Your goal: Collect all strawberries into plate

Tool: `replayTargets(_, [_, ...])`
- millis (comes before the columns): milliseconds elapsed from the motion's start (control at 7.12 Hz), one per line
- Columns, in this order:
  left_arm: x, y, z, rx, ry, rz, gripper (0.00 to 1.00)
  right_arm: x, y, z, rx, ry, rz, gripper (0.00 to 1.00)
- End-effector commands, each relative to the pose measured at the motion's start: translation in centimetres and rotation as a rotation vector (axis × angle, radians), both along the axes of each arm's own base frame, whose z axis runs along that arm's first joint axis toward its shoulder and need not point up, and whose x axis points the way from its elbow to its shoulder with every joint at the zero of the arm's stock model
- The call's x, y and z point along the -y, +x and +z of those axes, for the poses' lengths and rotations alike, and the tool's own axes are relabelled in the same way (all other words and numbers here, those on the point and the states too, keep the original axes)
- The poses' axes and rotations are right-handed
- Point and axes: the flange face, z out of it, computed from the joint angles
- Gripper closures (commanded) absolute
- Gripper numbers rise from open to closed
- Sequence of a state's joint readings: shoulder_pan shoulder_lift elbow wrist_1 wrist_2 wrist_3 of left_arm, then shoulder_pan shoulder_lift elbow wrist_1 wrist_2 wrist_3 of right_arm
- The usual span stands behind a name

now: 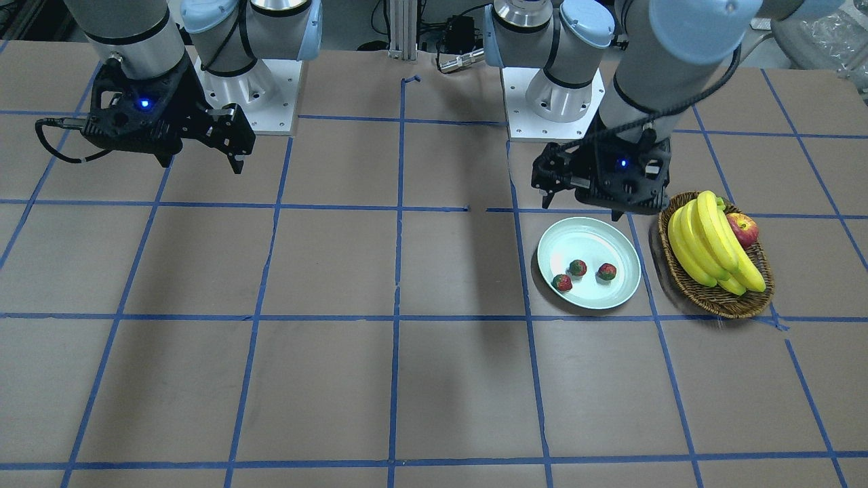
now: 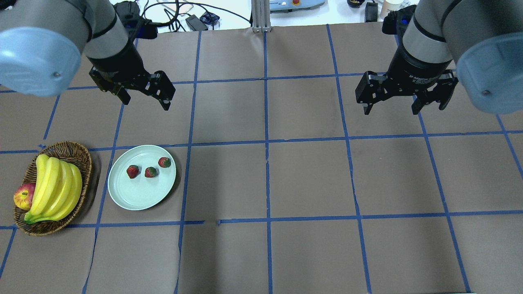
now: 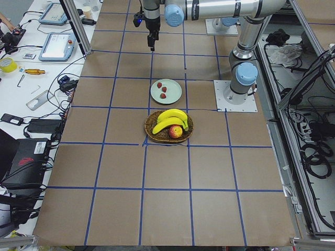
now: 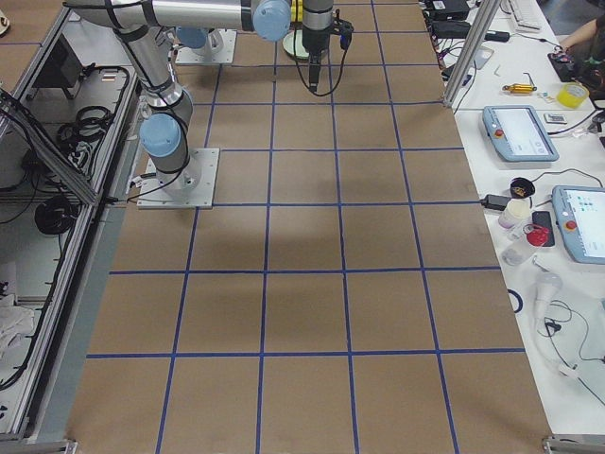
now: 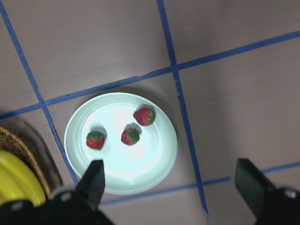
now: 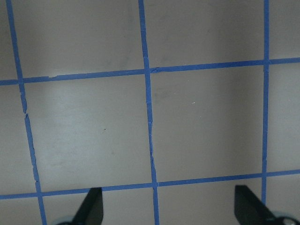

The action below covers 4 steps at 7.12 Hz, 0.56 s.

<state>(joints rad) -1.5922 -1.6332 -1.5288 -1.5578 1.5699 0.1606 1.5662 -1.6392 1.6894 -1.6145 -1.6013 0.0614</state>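
Three strawberries [image 2: 132,171] [image 2: 150,172] [image 2: 164,162] lie inside the pale mint plate [image 2: 139,197] at the table's left. They also show in the front view [image 1: 562,282] [image 1: 578,268] [image 1: 607,272] and the left wrist view [image 5: 95,140] [image 5: 130,136] [image 5: 144,116], each on the plate [image 1: 586,237] [image 5: 126,166]. My left gripper [image 2: 146,102] [image 1: 581,207] [image 5: 171,180] hangs open and empty, high above the plate's far edge. My right gripper [image 2: 392,108] [image 1: 201,163] [image 6: 168,206] hangs open and empty over bare table at the right.
An oval wicker basket [image 2: 73,149] [image 1: 719,306] stands just left of the plate, holding a bunch of bananas [image 2: 57,188] and a red-yellow apple [image 2: 23,196]. The brown table has a blue tape grid [image 2: 267,143]. The arm bases [image 1: 563,102] stand at the robot's edge.
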Motion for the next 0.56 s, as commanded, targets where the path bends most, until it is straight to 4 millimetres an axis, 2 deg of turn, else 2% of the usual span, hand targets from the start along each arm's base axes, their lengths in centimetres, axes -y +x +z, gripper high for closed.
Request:
replayTargets(0, [-2.4, -2.8, 6.6, -0.019, -0.133, -0.030, 0.00, -0.1, 0.0, 0.0, 0.001, 0.001, 0.002, 0.00])
replayTargets(281, [-2.9, -3.5, 4.7, -0.033, -0.198, -0.037, 0.00, -0.3, 0.1, 0.2, 0.012, -0.003, 0.012, 0.00])
replayTargets(421, [-3.7, -3.2, 5.2, -0.017, -0.214, -0.031, 0.00, -0.5, 0.1, 0.4, 0.012, 0.004, 0.012, 0.00])
